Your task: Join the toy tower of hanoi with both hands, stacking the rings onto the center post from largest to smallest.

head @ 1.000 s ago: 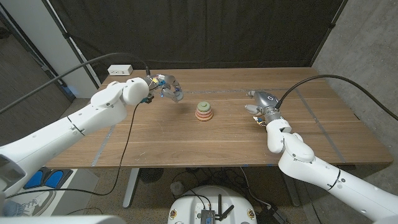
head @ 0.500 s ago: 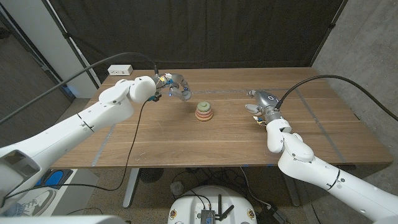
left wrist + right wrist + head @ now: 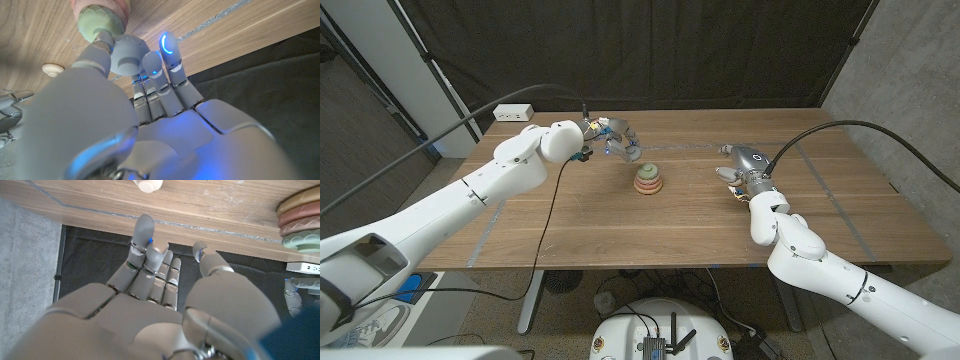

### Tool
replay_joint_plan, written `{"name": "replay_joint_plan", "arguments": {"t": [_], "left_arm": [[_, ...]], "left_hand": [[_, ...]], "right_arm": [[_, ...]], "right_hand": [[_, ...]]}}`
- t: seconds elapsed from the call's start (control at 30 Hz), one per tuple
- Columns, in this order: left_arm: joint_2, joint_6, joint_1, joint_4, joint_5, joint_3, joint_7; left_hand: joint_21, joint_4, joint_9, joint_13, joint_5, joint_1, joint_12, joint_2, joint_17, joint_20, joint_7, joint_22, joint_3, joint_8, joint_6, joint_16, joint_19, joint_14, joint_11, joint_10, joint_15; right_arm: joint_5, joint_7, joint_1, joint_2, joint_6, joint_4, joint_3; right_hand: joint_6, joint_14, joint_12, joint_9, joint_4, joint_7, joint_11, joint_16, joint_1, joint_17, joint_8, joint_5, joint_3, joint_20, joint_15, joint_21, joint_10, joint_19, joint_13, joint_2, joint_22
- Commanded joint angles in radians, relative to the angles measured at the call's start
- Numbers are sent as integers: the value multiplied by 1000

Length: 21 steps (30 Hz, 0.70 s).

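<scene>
Carrying a small grey-blue ring [image 3: 633, 152] pinched in its fingers, our left hand [image 3: 617, 139] has swung toward the upright ring stack [image 3: 647, 179]. Our right hand [image 3: 743, 165] waits well apart, fingers loosely spread. A white power strip [image 3: 514, 113] sits at the table's [image 3: 620, 230] far corner.

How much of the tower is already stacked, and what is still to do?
Done: four rings form the stack on the post. In hand: the left hand carries a small grey-blue ring toward it. Left: seating that ring, perhaps also the wooden knob lying by the waiting right hand.

rings [image 3: 648, 181]: green, pink, tan | table [image 3: 570, 220]: brown woodgrain | left robot hand [image 3: 617, 141]: grey, blue-lit
</scene>
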Motion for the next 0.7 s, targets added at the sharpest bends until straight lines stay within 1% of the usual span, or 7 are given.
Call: {"name": "replay_joint_plan", "arguments": {"t": [0.03, 0.13, 0.27, 0.3, 0.33, 0.5, 0.7], "left_arm": [[-46, -28, -31, 43, 1, 25, -12], [-53, -26, -38, 48, 4, 32, -18], [-61, -22, -50, 56, 12, 45, -32], [-64, -22, -52, 59, 13, 48, -35], [-67, -21, -56, 62, 13, 51, -39], [-89, -20, -75, 81, 21, 72, -56], [-115, -18, -101, 106, 36, 104, -82]], "left_hand": [[2, 4, 3, 32, 7, 5, 3, 9, 2, -111, -2, 2, 3, 3, 12, -8, 0, 5, -100, 117, -25], [1, 4, 3, 34, 6, 5, 2, 10, 8, -111, -1, 1, 2, 3, 13, -5, -1, 9, -99, 117, -24], [4, 4, 4, 35, 6, 6, 0, 10, 3, -111, 0, 5, 2, 2, 14, -14, 0, 3, -97, 119, -25], [2, 4, 5, 35, 6, 6, -1, 11, 12, -111, -1, 3, 2, 2, 15, -7, -2, 11, -102, 119, -24], [2, 4, 5, 35, 6, 6, -1, 11, 6, -111, -1, 3, 2, 1, 14, -13, -2, 5, -101, 119, -24], [3, 4, 5, 38, 6, 7, -1, 12, 7, -111, 1, 4, 1, 1, 15, -14, -2, 6, -100, 120, -24], [3, 5, 6, 35, 5, 6, -3, 14, 10, -111, 0, 3, 1, 1, 17, -14, 0, 8, -100, 122, -25]], "right_arm": [[-2, 6, 10, -14, -5, -5, -3], [-7, 12, 17, -17, -4, -5, -8], [-5, 12, 18, -17, -1, -4, -6], [-6, 13, 19, -16, -3, -3, -6], [-5, 13, 19, -16, -1, -2, -6], [-7, 16, 25, -15, 4, 6, -10], [-7, 17, 28, -14, 9, 9, -9]], "right_hand": [[11, 7, -4, 1, 2, -1, 1, 2, 0, 2, -5, 5, 6, -81, -29, 4, 9, 5, 1, -2, 0], [12, 10, -4, 2, 2, -5, 0, 5, 0, 5, -4, 6, 6, -81, -29, 4, 9, 5, 1, -2, 1], [11, 8, -4, 2, 2, -2, 0, 4, 0, 4, -5, 6, 7, -81, -29, 4, 9, 5, 2, -2, 0], [11, 8, -4, 2, 2, -3, 0, 4, 0, 4, -5, 6, 7, -81, -29, 3, 9, 5, 2, -2, 0], [11, 9, -4, 2, 2, -3, 1, 5, -1, 5, -6, 6, 7, -81, -29, 3, 10, 5, 2, -2, 0], [11, 7, -3, 2, 2, 1, 1, 4, -1, 3, -6, 7, 7, -81, -29, 3, 10, 5, 2, -2, 0], [12, 8, -4, 2, 2, -2, 2, 5, -1, 4, -6, 8, 7, -81, -29, 4, 11, 5, 2, -2, 1]]}}
